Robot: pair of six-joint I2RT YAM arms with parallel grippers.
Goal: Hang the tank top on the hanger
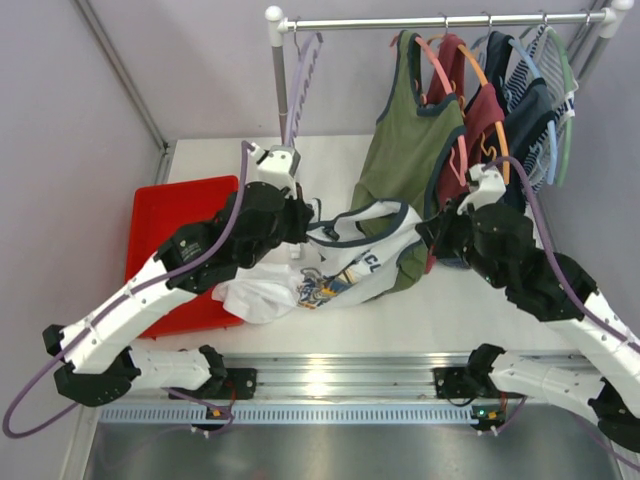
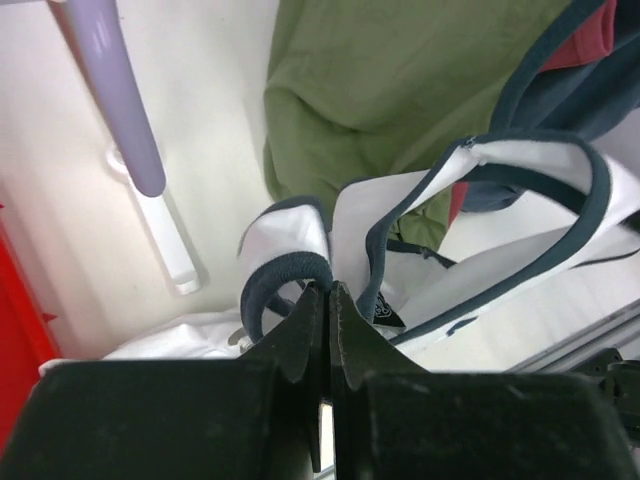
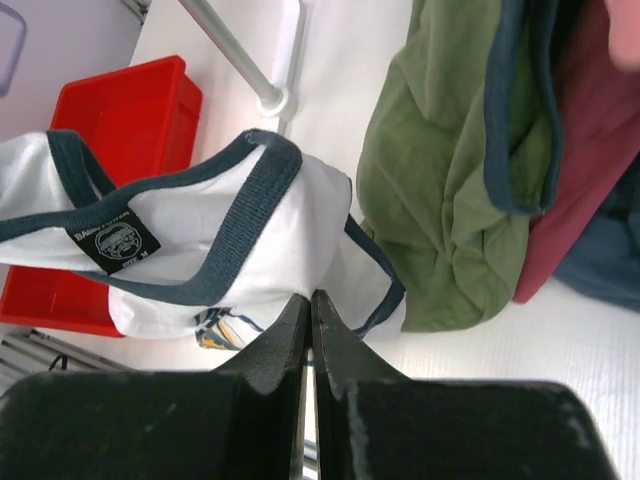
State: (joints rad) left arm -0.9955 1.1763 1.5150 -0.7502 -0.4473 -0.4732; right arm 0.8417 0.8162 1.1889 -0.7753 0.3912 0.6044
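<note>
The white tank top with navy trim hangs stretched between my two grippers, and its printed lower part rests on the table. My left gripper is shut on one navy-trimmed shoulder strap; its tips pinch the strap. At the other shoulder, my right gripper is shut on the white fabric, which its tips grip. The lavender hanger hangs from the rail at the back left, above the left gripper. One hanger arm shows in the left wrist view.
A red bin sits on the left of the table. An olive-green tank top, a maroon top and darker clothes hang on coloured hangers from the rail at the back right. The rack's pole stands behind the left gripper.
</note>
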